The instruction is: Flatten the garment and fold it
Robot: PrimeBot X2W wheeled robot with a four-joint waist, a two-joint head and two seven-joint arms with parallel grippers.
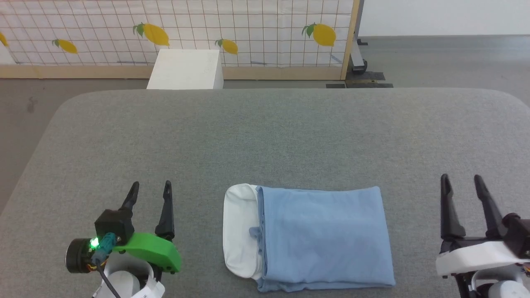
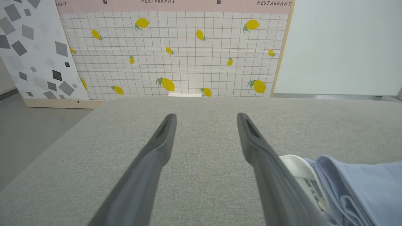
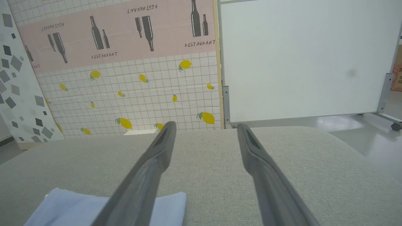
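Light blue garment (image 1: pixel 323 238), folded into a tidy rectangle at near middle of grey table (image 1: pixel 265 136), white collar end toward the left | left gripper (image 1: pixel 151 184) and right gripper (image 1: pixel 461 178) flanking it, off the cloth, both spread wide, holding nothing | looks like last step, pretty much folded | next: maybe smoothing the near edge, layers hard to make out

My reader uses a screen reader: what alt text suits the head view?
A folded light blue garment, white collar end toward the left, lies on a grey table between the open left gripper and open right gripper, neither touching it.
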